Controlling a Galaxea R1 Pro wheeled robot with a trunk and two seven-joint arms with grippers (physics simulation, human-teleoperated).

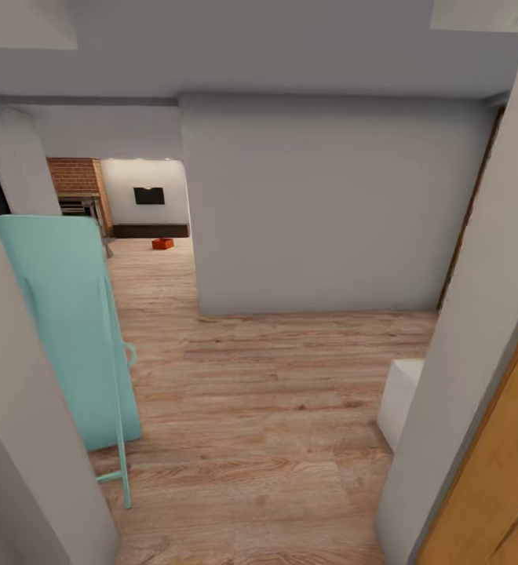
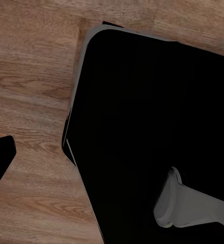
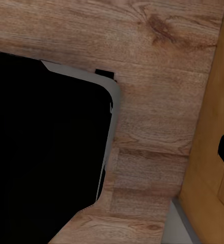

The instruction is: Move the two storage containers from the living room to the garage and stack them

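1. Looking down from the left wrist, the camera takes in a large black body (image 2: 152, 132) with a pale grey edge, over wood plank floor (image 2: 30, 91); a grey rounded part (image 2: 186, 206) juts across the black, and a dark tip (image 2: 0, 157) shows at the frame's side. Whether the left hand is apart or together cannot be told.
2. The right wrist camera shows a similar black body (image 3: 46, 152) with a grey rim over the same plank floor (image 3: 152, 61), beside an orange-brown wood panel (image 3: 211, 152). The right hand's state cannot be told either.
3. From the head, the view runs along a hallway of light wood planks (image 1: 267, 408), framed by pale walls close on both sides.
4. A turquoise folding board stands at the left, its edge toward the camera.
5. An orange-brown wood door (image 1: 502, 471) edges the lower right, and a low white block (image 1: 400, 396) sits on the floor just beside the right-hand wall.
6. A broad grey wall (image 1: 330, 204) faces the camera ahead; to its left an opening leads on into a far room.
7. One storage container (image 1: 162, 243), small and orange-red, rests on the plank floor of that far room, well apart from the robot.
8. Behind it a white wall carries a dark rectangular screen (image 1: 149, 195) above a dark low strip, and a brick wall (image 1: 74, 176) stands to the left.
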